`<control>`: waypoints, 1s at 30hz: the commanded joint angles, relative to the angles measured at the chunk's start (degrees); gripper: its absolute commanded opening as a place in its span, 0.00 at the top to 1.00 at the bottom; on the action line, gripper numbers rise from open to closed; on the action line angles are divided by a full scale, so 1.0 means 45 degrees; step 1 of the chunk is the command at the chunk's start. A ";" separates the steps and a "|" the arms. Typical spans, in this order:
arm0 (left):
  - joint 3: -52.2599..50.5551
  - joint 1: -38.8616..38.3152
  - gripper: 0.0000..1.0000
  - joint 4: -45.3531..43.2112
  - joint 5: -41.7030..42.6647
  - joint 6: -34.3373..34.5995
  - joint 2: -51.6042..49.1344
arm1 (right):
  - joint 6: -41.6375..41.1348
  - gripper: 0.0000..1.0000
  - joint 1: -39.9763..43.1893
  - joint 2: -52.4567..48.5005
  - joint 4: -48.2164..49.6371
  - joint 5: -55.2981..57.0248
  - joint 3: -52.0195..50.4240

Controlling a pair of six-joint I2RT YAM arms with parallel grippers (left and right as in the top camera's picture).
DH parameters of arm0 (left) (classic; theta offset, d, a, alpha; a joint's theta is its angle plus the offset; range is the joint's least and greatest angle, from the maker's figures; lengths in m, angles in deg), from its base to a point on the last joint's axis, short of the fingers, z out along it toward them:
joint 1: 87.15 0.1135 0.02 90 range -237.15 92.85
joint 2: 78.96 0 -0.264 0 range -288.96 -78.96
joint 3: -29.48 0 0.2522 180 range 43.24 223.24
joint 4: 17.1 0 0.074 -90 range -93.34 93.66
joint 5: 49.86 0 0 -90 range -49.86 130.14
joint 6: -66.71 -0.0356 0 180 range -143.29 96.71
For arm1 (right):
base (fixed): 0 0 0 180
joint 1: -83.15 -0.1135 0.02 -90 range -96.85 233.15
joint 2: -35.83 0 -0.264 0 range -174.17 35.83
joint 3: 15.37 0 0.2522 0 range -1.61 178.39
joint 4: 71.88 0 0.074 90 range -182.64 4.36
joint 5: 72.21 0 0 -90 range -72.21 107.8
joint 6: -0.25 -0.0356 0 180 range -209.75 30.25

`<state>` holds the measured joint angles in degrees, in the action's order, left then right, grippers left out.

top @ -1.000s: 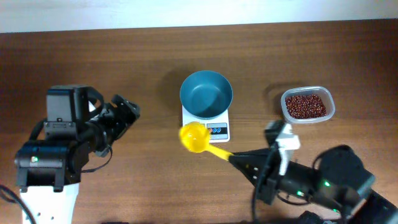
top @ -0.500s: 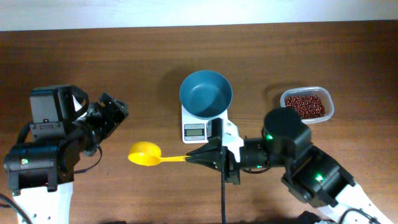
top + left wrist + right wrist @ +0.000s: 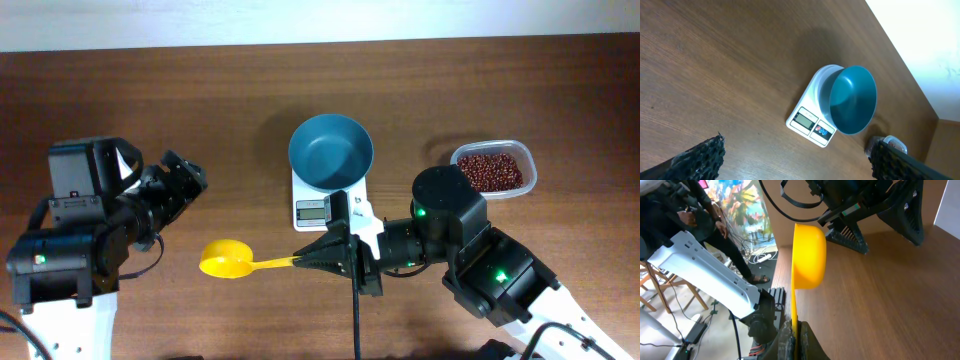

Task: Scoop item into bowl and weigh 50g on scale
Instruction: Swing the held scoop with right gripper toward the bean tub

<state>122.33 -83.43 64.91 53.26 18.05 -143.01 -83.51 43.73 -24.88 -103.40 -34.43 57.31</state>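
The teal bowl [image 3: 331,152] stands empty on the white scale [image 3: 318,211], and both show again in the left wrist view as bowl [image 3: 852,100] and scale [image 3: 807,122]. The item, red-brown beans [image 3: 490,168], fills a clear tub at the right. My right gripper [image 3: 312,261] is shut on the handle of a yellow scoop [image 3: 227,258], which points left, in front of the scale. In the right wrist view the scoop [image 3: 808,255] stands on edge above the gripper [image 3: 795,339]. No beans show in it. My left gripper [image 3: 186,178] stands open and empty at the left, its fingers [image 3: 695,160] wide apart.
The clear tub [image 3: 527,170] sits right of the scale, behind the right arm's forearm. A black cable [image 3: 357,320] runs down from the right wrist. The table's far edge [image 3: 320,45] meets a white wall.
The right arm has swung the scoop from in front of the scale out to the left and nearer the table's front. The left arm drew back a little, then held still.
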 commanded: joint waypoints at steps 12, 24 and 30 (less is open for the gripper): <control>0.0078 0.0078 0.01 0.0253 0.0034 -0.0257 0.0155 | -0.5989 0.96 0.2929 0.0321 -0.2506 0.4172 -0.0029; 0.0078 -0.0272 0.27 0.2443 0.0729 -0.0379 0.0146 | -0.7271 0.96 0.5824 0.5168 -0.8932 0.8359 -0.0019; 0.0078 -0.2642 0.11 0.2035 0.0811 -0.1438 0.0136 | -0.6397 0.96 0.7664 0.5353 -1.1079 0.9054 0.0194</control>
<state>122.33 -89.87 75.49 56.30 15.63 -142.93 -114.55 75.07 -0.58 -151.68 2.70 57.35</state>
